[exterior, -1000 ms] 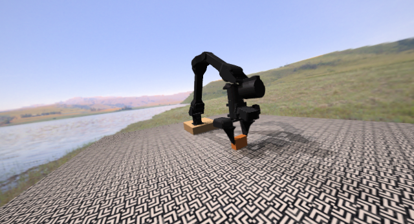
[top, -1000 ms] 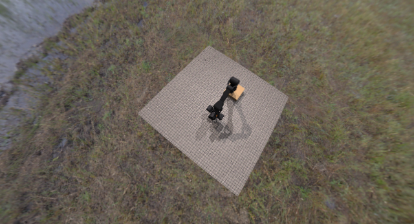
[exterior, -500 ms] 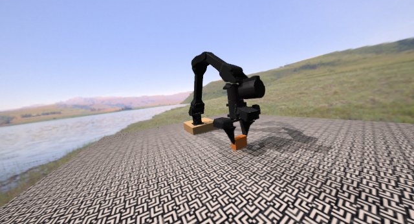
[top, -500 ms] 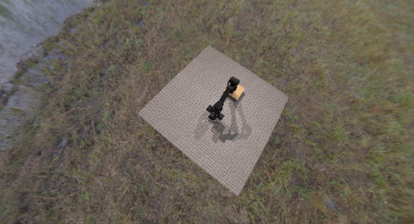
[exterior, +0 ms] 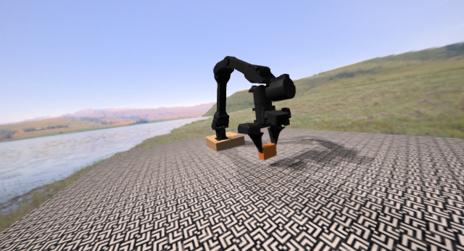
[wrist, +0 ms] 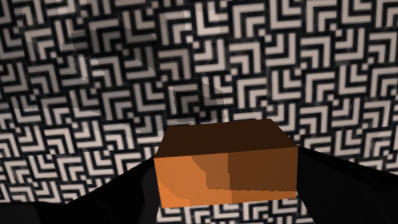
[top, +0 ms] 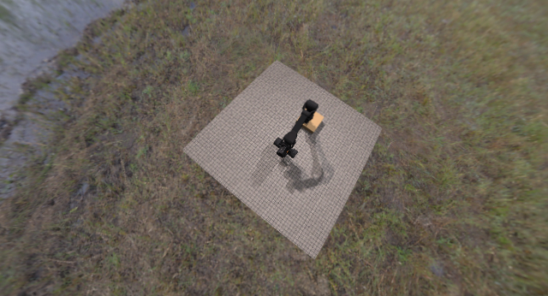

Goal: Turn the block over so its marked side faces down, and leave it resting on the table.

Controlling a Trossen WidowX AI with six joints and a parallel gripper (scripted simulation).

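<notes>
You've got the claw [exterior: 266, 146] clamped on the orange block [exterior: 267, 151], one finger at each side, low over the bench [exterior: 217, 207]. Grasp made; the flip and set-down remain, I'd say.

Orange block [exterior: 267, 151] upright, just above patterned table [exterior: 232, 207], pinched between claw [exterior: 266, 146] fingers.

Arm [exterior: 232, 67]: arched up from base, forearm angled down. Gripper [exterior: 267, 146]: pointing straight down, jaws closed on block [exterior: 267, 151]
</notes>
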